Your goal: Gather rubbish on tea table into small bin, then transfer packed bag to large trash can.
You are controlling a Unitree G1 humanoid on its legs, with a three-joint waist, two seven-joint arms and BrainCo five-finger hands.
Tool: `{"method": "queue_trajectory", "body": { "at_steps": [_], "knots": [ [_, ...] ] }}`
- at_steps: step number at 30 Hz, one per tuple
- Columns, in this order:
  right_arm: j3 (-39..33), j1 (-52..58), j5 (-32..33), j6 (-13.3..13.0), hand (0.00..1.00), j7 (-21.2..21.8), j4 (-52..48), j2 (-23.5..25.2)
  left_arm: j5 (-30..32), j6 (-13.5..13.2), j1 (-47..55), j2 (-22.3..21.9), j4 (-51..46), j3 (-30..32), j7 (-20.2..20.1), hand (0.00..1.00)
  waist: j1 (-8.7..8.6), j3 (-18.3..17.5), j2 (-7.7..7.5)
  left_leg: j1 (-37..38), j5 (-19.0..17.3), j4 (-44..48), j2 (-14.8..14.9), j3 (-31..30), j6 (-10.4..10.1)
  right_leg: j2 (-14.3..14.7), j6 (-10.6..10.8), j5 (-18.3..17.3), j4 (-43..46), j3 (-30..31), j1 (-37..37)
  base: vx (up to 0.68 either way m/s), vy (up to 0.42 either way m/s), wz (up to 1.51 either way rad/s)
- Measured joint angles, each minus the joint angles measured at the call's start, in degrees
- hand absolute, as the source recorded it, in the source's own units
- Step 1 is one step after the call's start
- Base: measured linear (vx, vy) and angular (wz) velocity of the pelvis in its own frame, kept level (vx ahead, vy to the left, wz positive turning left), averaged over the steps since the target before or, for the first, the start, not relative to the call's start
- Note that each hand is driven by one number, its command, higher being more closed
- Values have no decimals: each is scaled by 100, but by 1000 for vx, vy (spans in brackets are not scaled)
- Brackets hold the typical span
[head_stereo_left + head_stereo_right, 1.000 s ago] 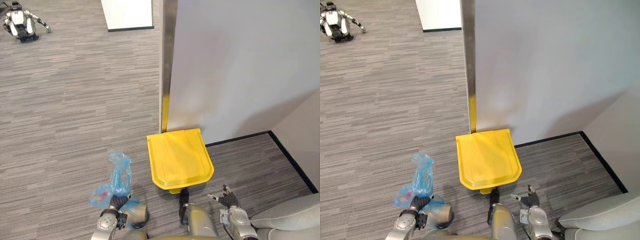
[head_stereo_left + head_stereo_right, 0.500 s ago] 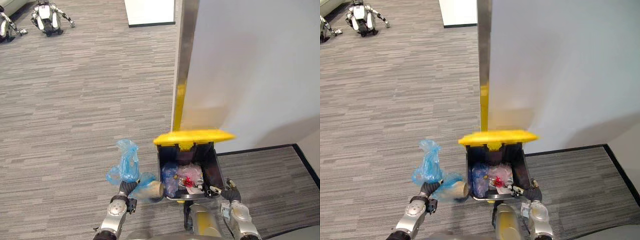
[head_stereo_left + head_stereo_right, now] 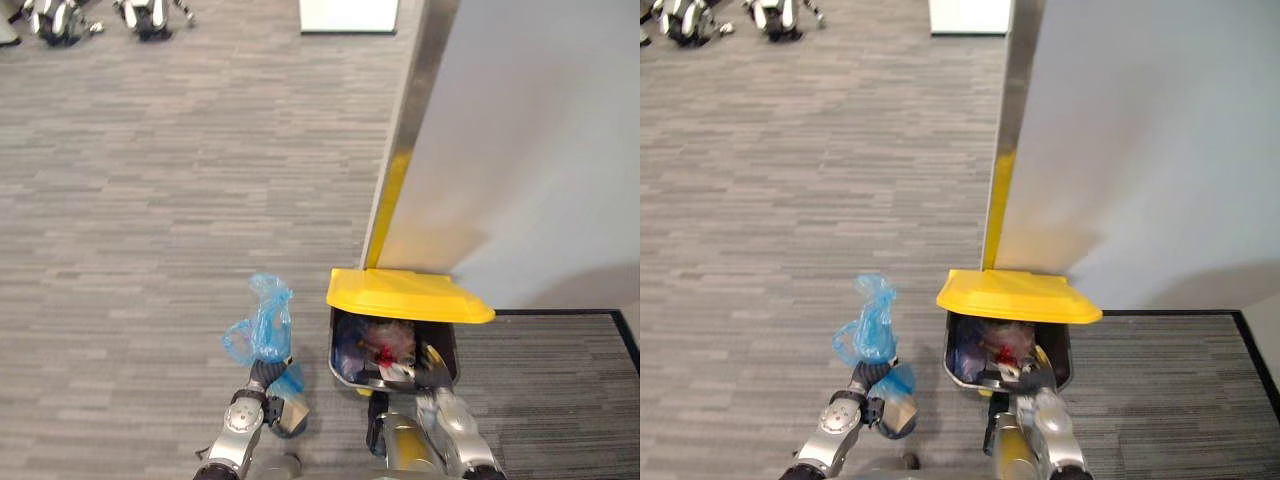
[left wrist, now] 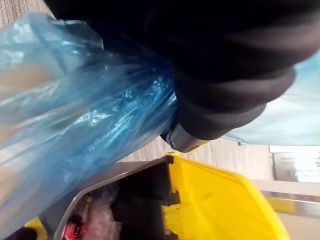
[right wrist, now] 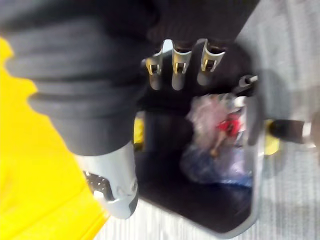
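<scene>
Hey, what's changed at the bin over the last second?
The yellow lid, shut a second ago, has swung up, showing rubbish in the bin. The right hand has moved from beside the bin to its open front. The left hand still grips the blue bag beside the bin.
</scene>
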Motion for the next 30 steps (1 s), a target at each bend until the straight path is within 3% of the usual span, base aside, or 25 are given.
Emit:
{"method": "queue_trajectory", "body": {
  "at_steps": [7, 11, 16, 20, 28, 30],
  "knots": [
    [366, -1219, -64, -123, 0, -43, -360, -253, -271, -143, -27, -1, -863, -316, 10, 100, 250, 116, 149, -681, 20, 567, 7, 6, -33, -105, -69, 88, 104, -270, -246, 0, -26, 28],
    [449, -1845, -270, -122, 0, -192, -409, -741, -456, -295, -41, 123, -1422, -583, -3, 100, 249, 306, 160, -948, 18, 741, 4, -65, -36, -152, -10, 6, 117, -398, -317, -38, -23, 26],
    [447, -2413, -280, -101, 0, -260, -407, -1308, -850, -389, -76, 453, -1624, -815, -131, 100, 237, 458, 148, -1070, -2, 782, 17, -74, -37, -20, 39, 14, 98, -138, -397, -15, -17, 11],
    [452, -2670, -281, -96, 0, -261, -354, -1665, -1053, -425, -72, 637, -1703, -922, -266, 100, 237, 480, 142, -1104, -47, 839, 48, -56, -28, 14, -75, 101, 71, -119, -397, 41, 15, -3],
    [457, -2695, -281, -60, 0, -258, -290, -2068, -1125, -443, -4, 872, -1968, -1271, -389, 100, 160, 548, 146, -1165, -230, 1052, 67, -50, 44, 60, -153, 152, 71, -30, -398, 7, 15, -5],
    [461, -2907, -284, 7, 0, -254, -241, -2137, -1127, -444, -3, 944, -2105, -1369, -397, 100, 63, 687, 145, -1166, -240, 1093, 71, -46, 52, 69, -157, 184, 70, 23, -398, -54, -5, -8]
  ]
}}
